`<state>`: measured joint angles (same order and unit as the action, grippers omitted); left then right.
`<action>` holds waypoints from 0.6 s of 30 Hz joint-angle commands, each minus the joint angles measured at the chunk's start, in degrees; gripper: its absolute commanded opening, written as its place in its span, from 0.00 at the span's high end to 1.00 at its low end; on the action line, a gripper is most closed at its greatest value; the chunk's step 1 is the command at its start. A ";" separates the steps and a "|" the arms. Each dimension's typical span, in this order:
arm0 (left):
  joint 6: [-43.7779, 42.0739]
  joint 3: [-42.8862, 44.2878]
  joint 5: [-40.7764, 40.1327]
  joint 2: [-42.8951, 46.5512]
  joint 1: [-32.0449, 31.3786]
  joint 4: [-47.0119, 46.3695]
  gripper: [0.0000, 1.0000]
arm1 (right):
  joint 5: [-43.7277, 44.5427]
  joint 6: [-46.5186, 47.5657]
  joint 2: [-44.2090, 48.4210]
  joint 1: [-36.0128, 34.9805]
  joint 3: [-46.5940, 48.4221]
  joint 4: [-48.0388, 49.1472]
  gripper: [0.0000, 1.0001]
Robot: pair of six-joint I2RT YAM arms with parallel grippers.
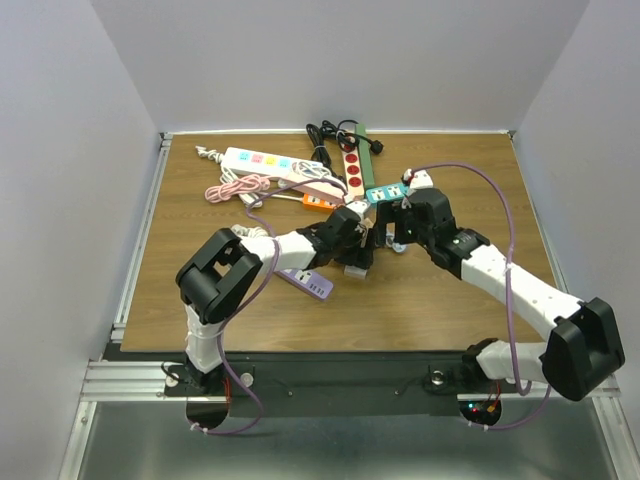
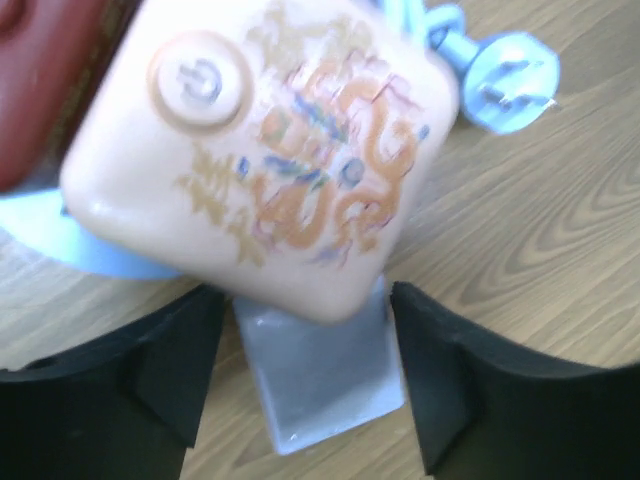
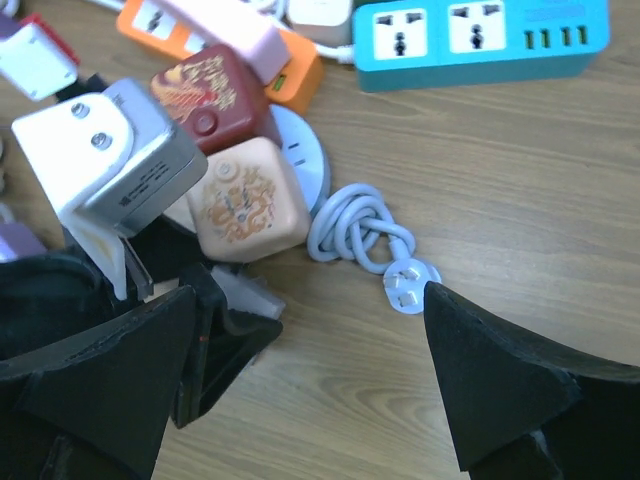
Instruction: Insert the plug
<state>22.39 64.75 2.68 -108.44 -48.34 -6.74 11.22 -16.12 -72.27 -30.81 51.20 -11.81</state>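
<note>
The light-blue three-pin plug (image 3: 410, 285) lies pins up on the wood table at the end of its coiled cord (image 3: 355, 225). It also shows in the left wrist view (image 2: 515, 80). My right gripper (image 3: 310, 295) is wide open and empty above the table, its right finger just beside the plug. My left gripper (image 2: 308, 295) is open, its fingers on either side of a translucent grey block (image 2: 325, 375) that sticks out from under a cream cube adapter (image 2: 270, 150) with a dragon print. In the top view both grippers, left (image 1: 360, 252) and right (image 1: 395, 238), meet mid-table and the plug shows between them.
A teal power strip (image 3: 480, 35) lies behind the plug. A red cube adapter (image 3: 210, 95), an orange strip (image 3: 295, 65) and a round blue base (image 3: 300, 150) crowd the cream cube. White, pink and red-socket strips (image 1: 352, 165) lie at the back; a purple strip (image 1: 308, 283) lies near the left arm.
</note>
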 commanded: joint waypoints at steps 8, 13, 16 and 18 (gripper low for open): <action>-10.61 -13.24 13.31 19.92 1.13 -0.73 0.01 | -28.08 14.79 6.01 0.75 -5.59 4.61 0.00; -10.01 -21.06 18.50 29.94 4.12 -0.90 0.01 | -31.62 18.66 -3.57 0.66 -4.62 5.04 0.02; -6.93 -25.28 20.87 36.79 8.95 -2.39 0.01 | -30.56 20.86 -6.82 0.66 -3.65 5.05 0.02; -5.53 -28.00 24.28 41.70 12.72 -4.85 0.01 | -30.21 22.44 -8.84 0.66 -2.87 5.13 0.02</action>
<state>14.28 38.79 15.68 -79.37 -41.30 -3.01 -28.64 -4.67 -76.84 -32.82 49.30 0.54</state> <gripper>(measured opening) 0.986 0.988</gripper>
